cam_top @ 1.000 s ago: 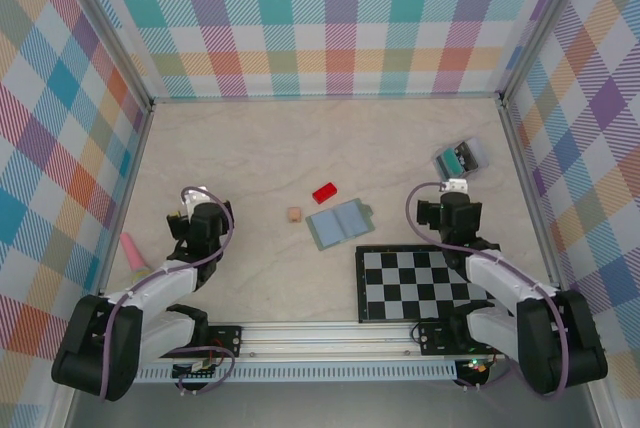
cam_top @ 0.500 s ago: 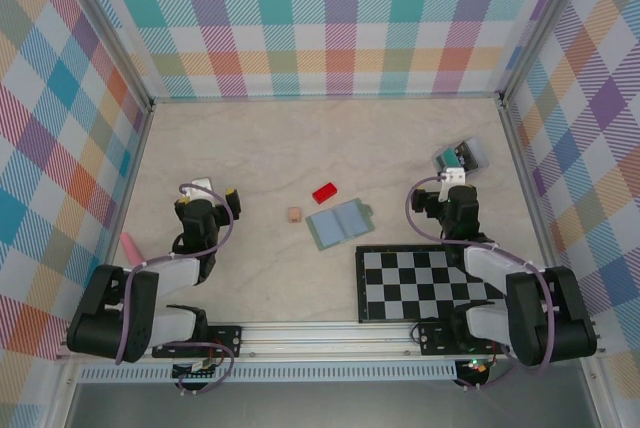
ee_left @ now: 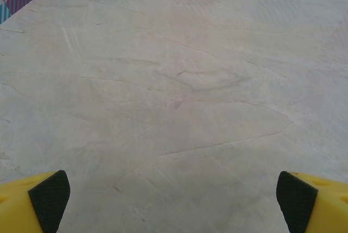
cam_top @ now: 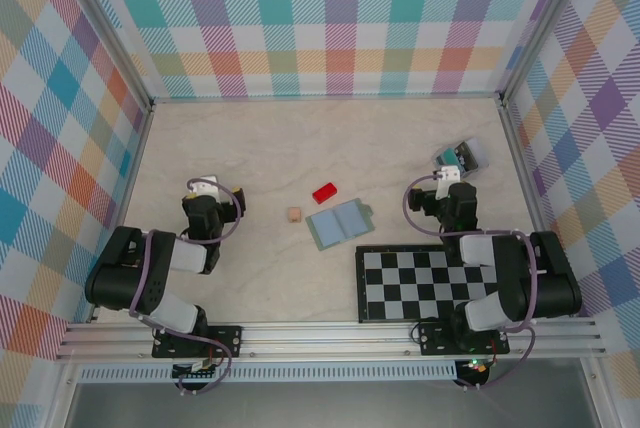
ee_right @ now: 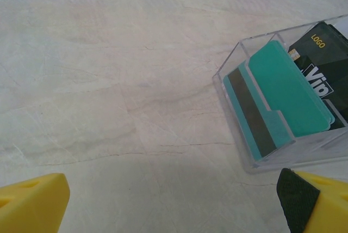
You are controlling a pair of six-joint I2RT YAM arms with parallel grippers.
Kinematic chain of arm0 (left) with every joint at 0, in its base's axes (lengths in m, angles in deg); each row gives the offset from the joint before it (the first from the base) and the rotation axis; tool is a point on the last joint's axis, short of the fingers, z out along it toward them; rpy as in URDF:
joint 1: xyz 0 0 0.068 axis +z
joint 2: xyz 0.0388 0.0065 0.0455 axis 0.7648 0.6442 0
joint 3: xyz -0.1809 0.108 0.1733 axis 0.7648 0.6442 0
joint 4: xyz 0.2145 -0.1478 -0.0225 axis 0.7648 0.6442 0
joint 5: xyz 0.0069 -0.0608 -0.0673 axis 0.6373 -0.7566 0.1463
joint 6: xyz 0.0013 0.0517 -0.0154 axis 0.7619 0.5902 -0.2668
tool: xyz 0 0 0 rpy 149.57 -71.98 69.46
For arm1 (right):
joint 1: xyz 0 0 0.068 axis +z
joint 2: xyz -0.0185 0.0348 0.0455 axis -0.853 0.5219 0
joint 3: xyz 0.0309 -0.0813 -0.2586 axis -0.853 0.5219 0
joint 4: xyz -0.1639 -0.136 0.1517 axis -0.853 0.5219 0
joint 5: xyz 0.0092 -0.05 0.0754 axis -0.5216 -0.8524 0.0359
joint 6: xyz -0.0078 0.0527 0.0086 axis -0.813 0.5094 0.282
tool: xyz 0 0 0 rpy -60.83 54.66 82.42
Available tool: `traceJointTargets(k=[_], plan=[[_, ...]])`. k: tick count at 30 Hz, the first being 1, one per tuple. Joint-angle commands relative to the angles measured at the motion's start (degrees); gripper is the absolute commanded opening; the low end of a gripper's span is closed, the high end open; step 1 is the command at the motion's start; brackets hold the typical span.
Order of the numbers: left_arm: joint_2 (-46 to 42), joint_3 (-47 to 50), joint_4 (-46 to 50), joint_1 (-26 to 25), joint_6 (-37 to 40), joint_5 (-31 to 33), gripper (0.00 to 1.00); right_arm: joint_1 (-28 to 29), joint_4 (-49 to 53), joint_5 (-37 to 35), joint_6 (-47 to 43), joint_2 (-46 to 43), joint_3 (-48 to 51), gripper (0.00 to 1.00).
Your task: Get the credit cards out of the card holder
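**Jaws wide, a light and slippery target**

The left gripper (ee_left: 174, 195) and right gripper (ee_right: 174, 195) both stand spread wide, holding nothing. The card holder (cam_top: 338, 224) stands at the right back of the table, beyond the checkerboard (cam_top: 420, 283). It looks clear, light and rigid, and likely to slide on the smooth marbled table (cam_top: 250, 148). Pinning the box seems wise. Plaid walls enclose three sides.
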Motion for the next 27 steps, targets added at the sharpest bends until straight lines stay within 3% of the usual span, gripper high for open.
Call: traceJointTargets(k=[1,7,27], plan=[[1.0,-3.06,0.34,0.89,0.54,-0.2,1.0,-1.26,-6.19,2.68,0.44,1.78,-0.99,1.0],[1.86,-6.48,5.67,0.97,-0.4,2.36,1.0,-2.17,-5.41,3.4,1.26,3.82,-2.14,1.0],[1.93,-6.8,6.2,1.05,-0.21,1.62,1.0,-4.27,-1.83,4.46,3.58,4.27,-4.23,1.0]])
